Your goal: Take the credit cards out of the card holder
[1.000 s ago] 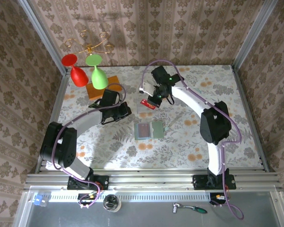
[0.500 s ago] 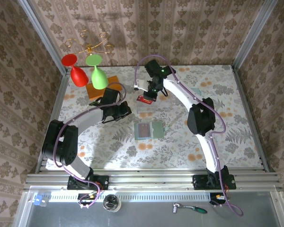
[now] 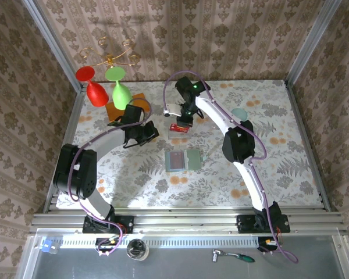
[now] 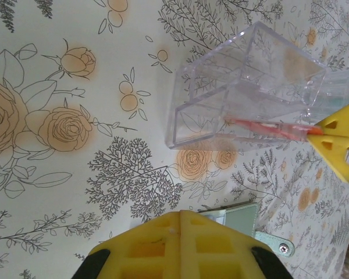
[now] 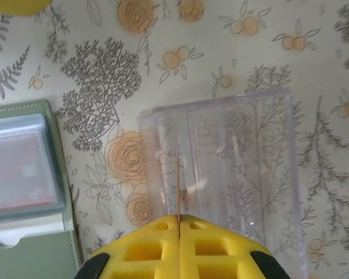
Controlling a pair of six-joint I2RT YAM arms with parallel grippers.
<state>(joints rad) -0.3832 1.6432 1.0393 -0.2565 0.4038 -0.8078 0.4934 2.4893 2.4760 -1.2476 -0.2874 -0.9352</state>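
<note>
So the right gripper (image 5: pixel 179 221) is clamped on a red credit card (image 3: pixel 179 127), held edge-on over the clear box (image 5: pixel 238 168), with the arm stretched far up the table. The card holder (image 3: pixel 183 160) lies open nearby. The left gripper (image 3: pixel 141 135) looks closed and empty.

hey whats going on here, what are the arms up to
The right pincer is shut on a red card, holding it edge-on at an open clear plastic box. Whether the card is inside the box or just over it is hard to tell. The card holder lies open on the table nearer the arm bases, with a reddish card in its clear pocket. The left pincer hovers shut and empty beside the box.
</note>
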